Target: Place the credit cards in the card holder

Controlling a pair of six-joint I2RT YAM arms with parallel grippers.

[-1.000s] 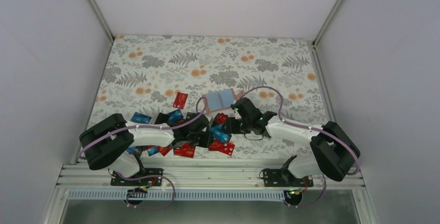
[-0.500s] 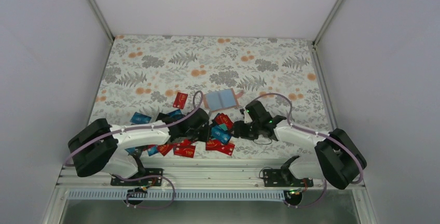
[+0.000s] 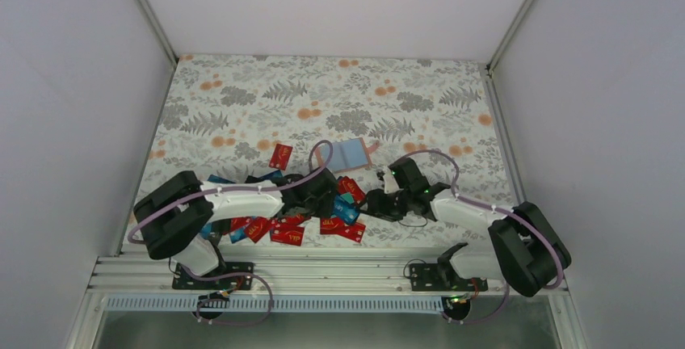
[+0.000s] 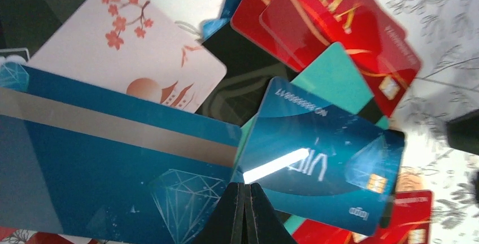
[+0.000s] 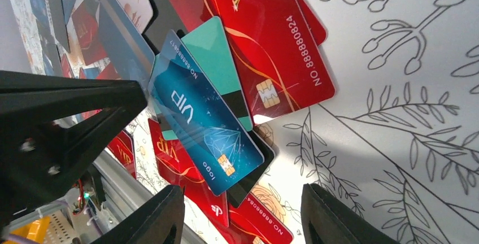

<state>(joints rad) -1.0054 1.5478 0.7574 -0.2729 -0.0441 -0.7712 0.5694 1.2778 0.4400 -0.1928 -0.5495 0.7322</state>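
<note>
From above: the cards (image 3: pixel 287 234) lie heaped near the arms, and the open holder (image 3: pixel 349 153) lies just behind them.

Left wrist: the left gripper (image 4: pixel 244 199) is pinched together at a blue card (image 4: pixel 322 165).

Right wrist: the right gripper (image 5: pixel 242 196) stands apart over the cards.

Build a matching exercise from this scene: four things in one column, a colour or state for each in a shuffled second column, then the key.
Column one
1. card holder
2. left gripper
3. right gripper
4. blossom card

Column two
A. fingers pressed together
B. pale pinkish-white
C. unfolded, blue-grey side up
D. fingers apart

Pairs: 1-C, 2-A, 3-D, 4-B
</note>
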